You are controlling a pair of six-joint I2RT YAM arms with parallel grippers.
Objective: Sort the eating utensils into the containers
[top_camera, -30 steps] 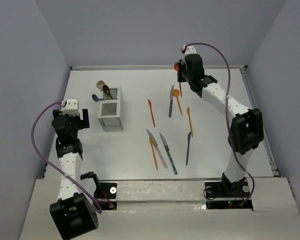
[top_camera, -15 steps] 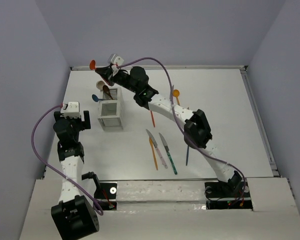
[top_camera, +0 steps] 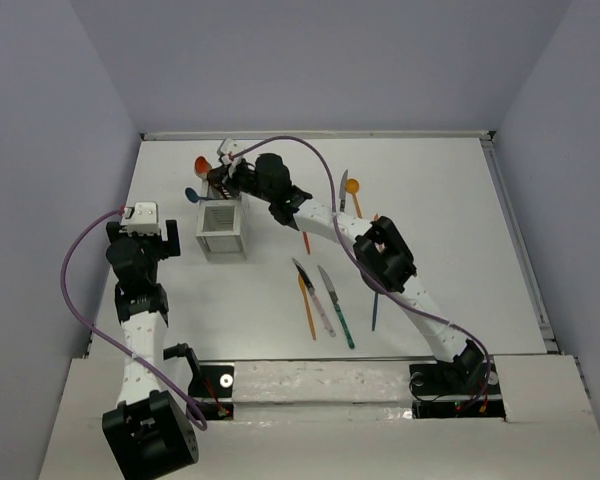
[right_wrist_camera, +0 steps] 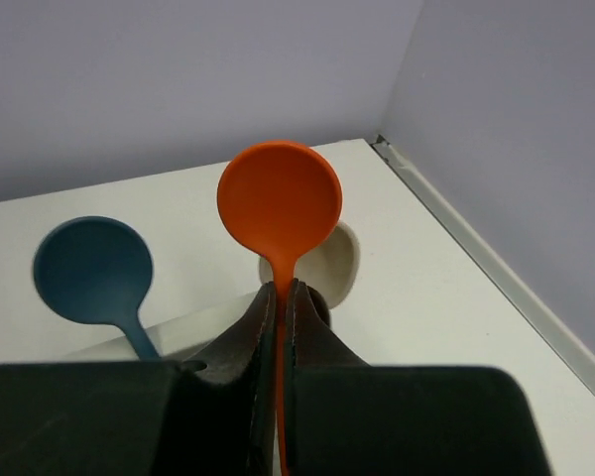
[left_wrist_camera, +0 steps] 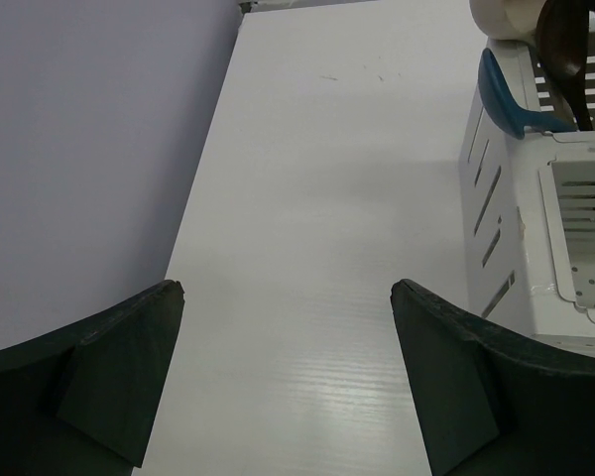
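At the far left of the table (top_camera: 430, 180), the right arm (top_camera: 325, 218) stretches across to the far end of the caddy (top_camera: 222, 228), and the right jaws are clamped on the handle of an orange spoon (top_camera: 202, 165). In the right wrist view this spoon (right_wrist_camera: 280, 203) stands upright, bowl on top, its thin handle pinched between the closed fingers. Its lower end is inside the far compartment.

Just beside it, three more spoons lean out of the caddy's far compartment:
- blue spoon (right_wrist_camera: 91, 270), bowl hanging over the left wall
- beige spoon (left_wrist_camera: 506, 20), bowl at the far edge
- brown spoon (left_wrist_camera: 565, 50), next to the beige one

The left arm (top_camera: 140, 300) sits well to the left of the caddy (left_wrist_camera: 496, 198). The left jaws are spread wide over bare table, holding nothing.

Right of the caddy and well apart from it, loose utensils lie flat:
- silver knife (top_camera: 342, 190) and second orange spoon (top_camera: 352, 188), side by side near the far edge
- orange knife (top_camera: 306, 241), partly hidden under the right arm
- pink-handled knife (top_camera: 315, 295) and teal-handled knife (top_camera: 337, 308), nearer the bases
- an orange piece (top_camera: 307, 312), just left of the pink-handled knife
- a dark blue piece (top_camera: 374, 312), partly under the arm
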